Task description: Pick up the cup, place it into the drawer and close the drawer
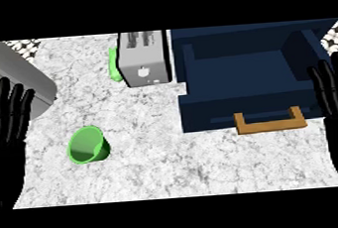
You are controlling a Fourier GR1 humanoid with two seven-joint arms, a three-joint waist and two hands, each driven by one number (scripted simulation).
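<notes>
Head view: small green plastic cup stands upright on the white marbled table, mouth facing up, well apart from the open dark-blue drawer with its tan wooden handle. Left hand is at the left edge, fingers straight and released, holding nothing; cup is just right of it. Right hand is the same, beside the drawer. Left hand is nearer, so it's my pick for the grasp.

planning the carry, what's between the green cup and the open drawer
Only bare marble counter lies between the green cup and the open navy drawer in the head view; the toaster stands farther back.
</notes>
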